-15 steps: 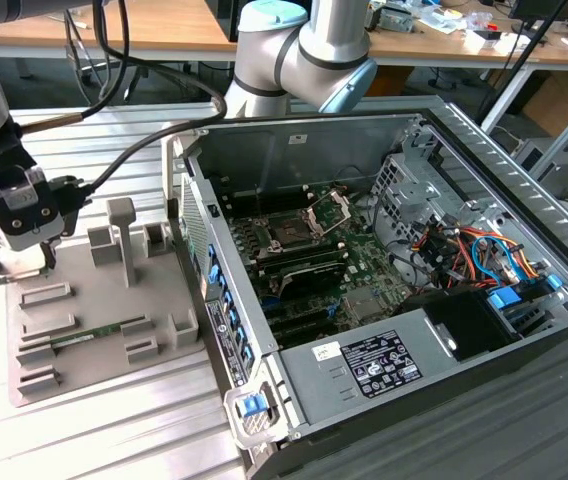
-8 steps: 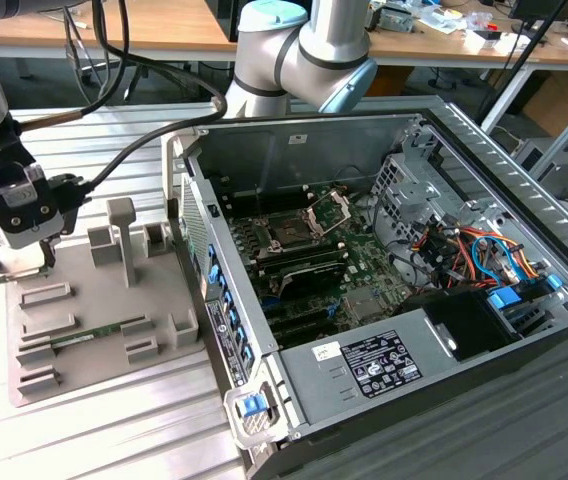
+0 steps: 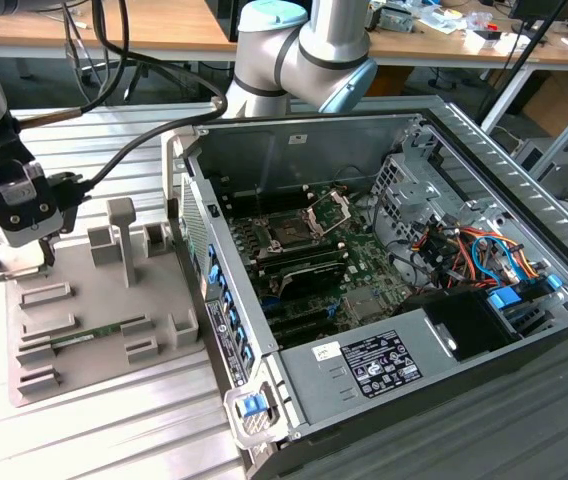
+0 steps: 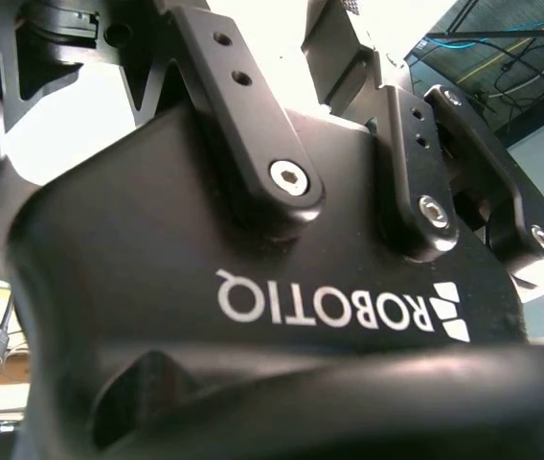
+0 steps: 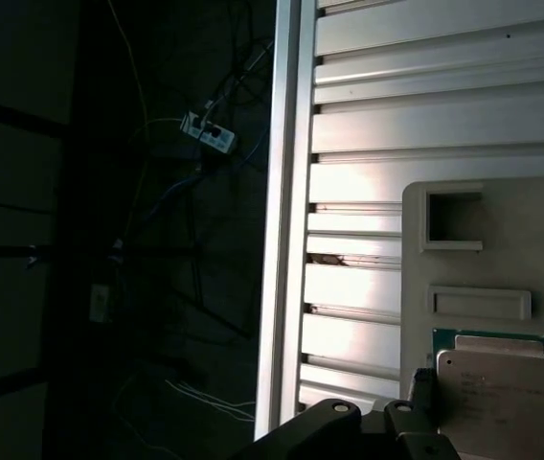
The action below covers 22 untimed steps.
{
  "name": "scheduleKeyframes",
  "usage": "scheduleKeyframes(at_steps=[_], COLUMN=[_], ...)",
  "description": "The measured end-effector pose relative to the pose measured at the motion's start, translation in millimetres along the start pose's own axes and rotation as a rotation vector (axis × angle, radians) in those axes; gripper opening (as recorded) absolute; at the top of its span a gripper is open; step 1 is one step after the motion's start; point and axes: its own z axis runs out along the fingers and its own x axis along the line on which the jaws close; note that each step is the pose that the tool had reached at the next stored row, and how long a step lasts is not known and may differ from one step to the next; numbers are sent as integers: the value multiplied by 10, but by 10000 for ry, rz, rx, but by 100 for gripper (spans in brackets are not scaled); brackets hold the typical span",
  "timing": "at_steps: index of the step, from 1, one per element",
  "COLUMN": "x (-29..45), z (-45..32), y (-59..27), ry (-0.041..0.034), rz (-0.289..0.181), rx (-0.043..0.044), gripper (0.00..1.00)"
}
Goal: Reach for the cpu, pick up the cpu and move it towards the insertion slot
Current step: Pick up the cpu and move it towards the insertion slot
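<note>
The gripper (image 3: 12, 266) is hanging at 9 o'clock in the exterior view, over the far corner of a grey tray (image 3: 104, 300). Its jaws are standing about half open and holding the cpu.

In the first wrist view the cpu (image 5: 502, 398) is held flat above the tray, silvery top up, with a thin green rim showing along one edge. The gripper's black links are reaching in just beside it and overlapping one corner. Two rectangular recesses are sitting in the tray beside the cpu, and the tray itself is resting on the slatted metal desk (image 5: 425, 115).

The slot (image 3: 289, 232) is sitting in the motherboard inside the open case (image 3: 484, 150). It is at about 3 o'clock from the gripper and well apart from it. Its silver frame (image 3: 329, 212) is standing hinged up at the slot's 2 o'clock.

A green stick (image 3: 94, 335) is lying in the tray at about 5 o'clock from the gripper, and an upright post (image 3: 121, 235) is rising from the tray at the gripper's 3 o'clock. The arm (image 3: 304, 40) is bending over the case at 12 o'clock in the exterior view.
</note>
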Motion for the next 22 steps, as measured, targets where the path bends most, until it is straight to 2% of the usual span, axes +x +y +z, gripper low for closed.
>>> scheduleKeyframes(at_steps=[22], x=[0], z=[-65], y=[3], ry=[0], rz=[0], rx=[0], gripper=[55])
